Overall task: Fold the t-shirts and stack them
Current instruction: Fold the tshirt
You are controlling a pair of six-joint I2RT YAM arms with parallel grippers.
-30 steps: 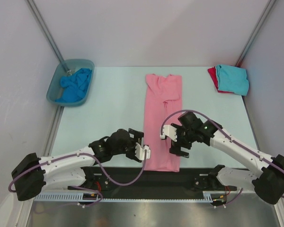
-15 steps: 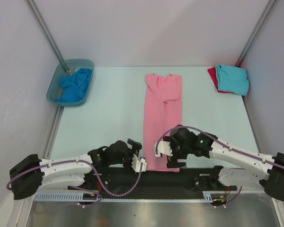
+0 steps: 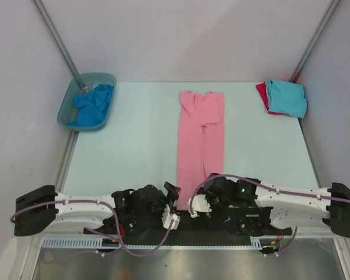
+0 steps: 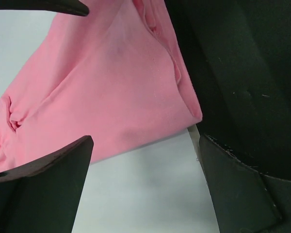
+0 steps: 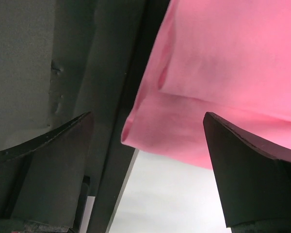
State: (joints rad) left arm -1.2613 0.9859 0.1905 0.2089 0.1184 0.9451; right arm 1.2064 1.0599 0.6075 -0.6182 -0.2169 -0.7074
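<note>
Left gripper [image 4: 143, 144], right gripper [image 5: 148, 117]: jaws spread wide, nothing held.
Set at the near hem corners of the long light pink cloth t-shirt [image 3: 200, 134] laid mid-table; hem grasp is judged not yet in hand, both corners to be pinched next.

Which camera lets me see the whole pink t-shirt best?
The top camera: the pink t-shirt lies there as one long folded strip, nearly all visible. Each wrist camera shows only part of it, close up.

Table [image 3: 134, 140] holds pink tee [image 3: 200, 140] (folded narrow), tub [image 3: 70, 102], red tee [image 3: 261, 93].
</note>
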